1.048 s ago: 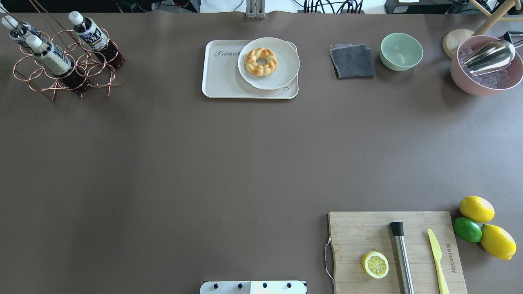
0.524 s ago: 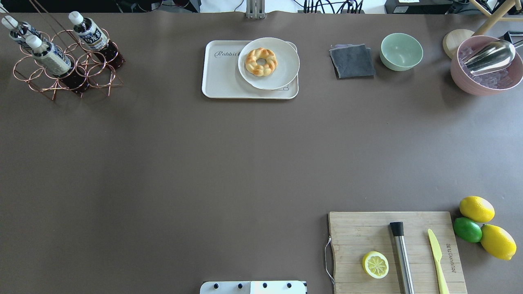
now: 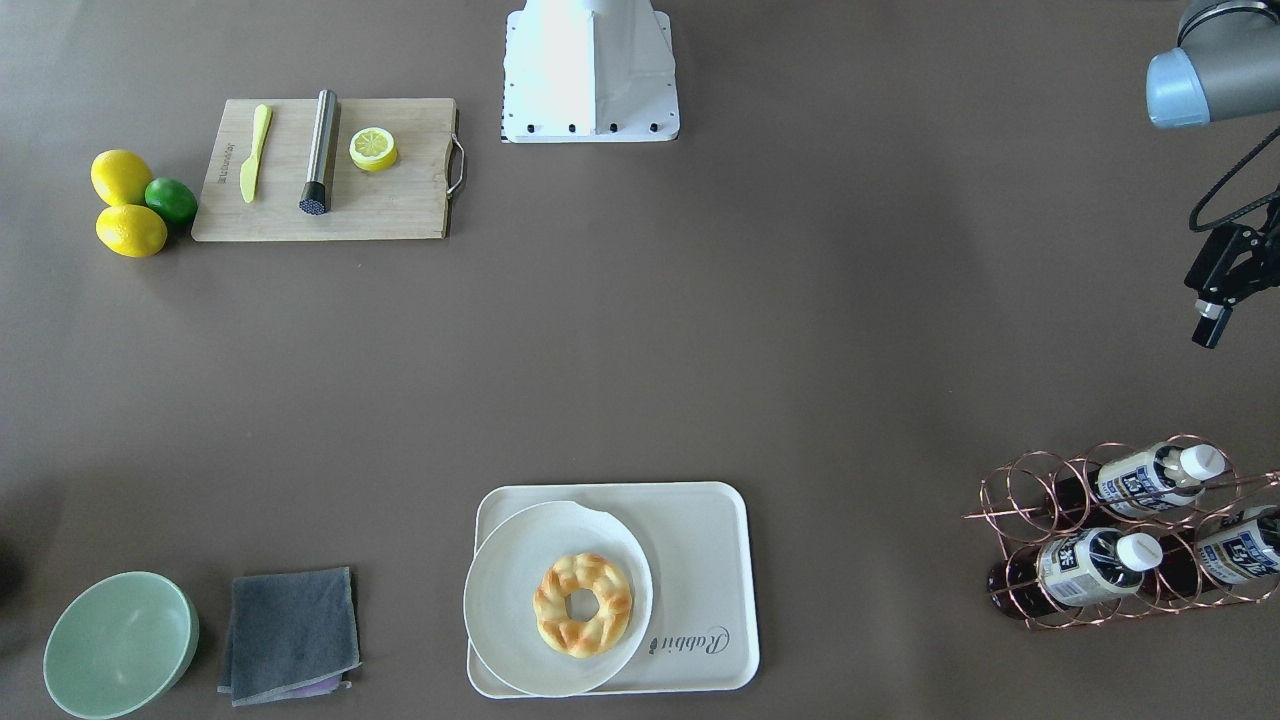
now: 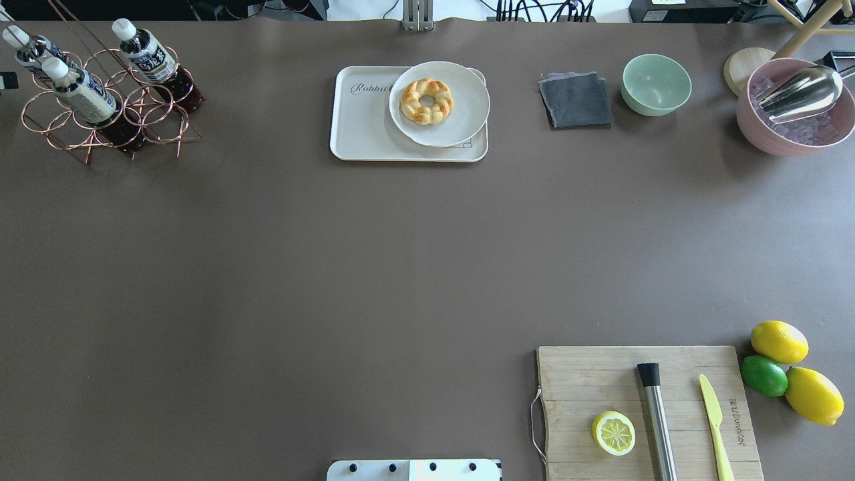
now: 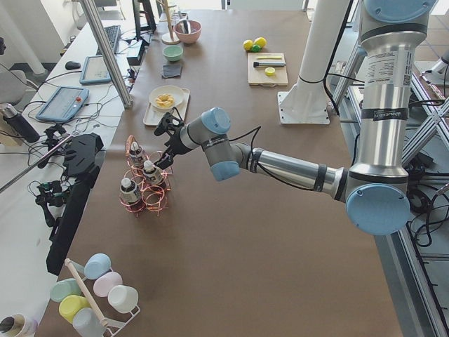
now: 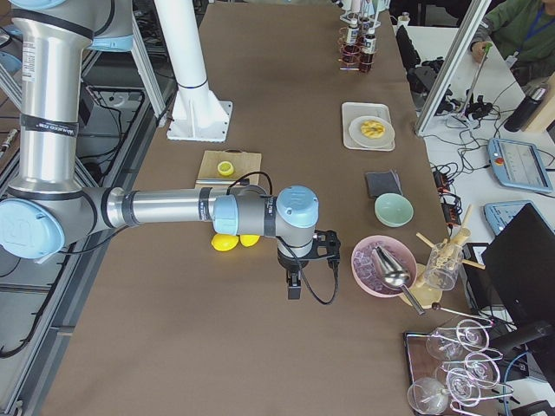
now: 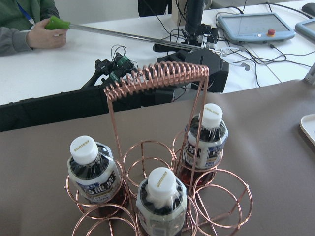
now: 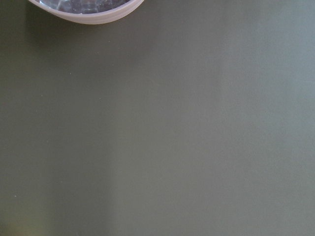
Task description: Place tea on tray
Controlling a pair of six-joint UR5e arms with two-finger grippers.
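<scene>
Three tea bottles stand in a copper wire rack (image 4: pixel 110 127) at the table's far left: one (image 4: pixel 143 57) nearest the tray, one (image 4: pixel 80 90) in front, one (image 4: pixel 30 47) at the edge. The left wrist view looks down on them (image 7: pixel 160 201). The cream tray (image 4: pixel 364 127) lies at the far middle, also seen in the front view (image 3: pixel 700 560). My left gripper (image 3: pixel 1225 300) hovers open and empty beside the rack, apart from the bottles (image 3: pixel 1090 563). My right gripper (image 6: pixel 293 286) hangs over bare table near the pink bowl; it is open.
A round white plate (image 4: pixel 461 113) with a braided doughnut (image 4: pixel 427 100) covers the tray's right part. A grey cloth (image 4: pixel 576 100), green bowl (image 4: pixel 656 83) and pink ice bowl (image 4: pixel 795 113) stand at the far right. A cutting board (image 4: pixel 601 381) and lemons (image 4: pixel 778 341) sit front right.
A small part of my left gripper has come into the overhead view at its left edge, beside the rack. Nothing on the table has moved.
</scene>
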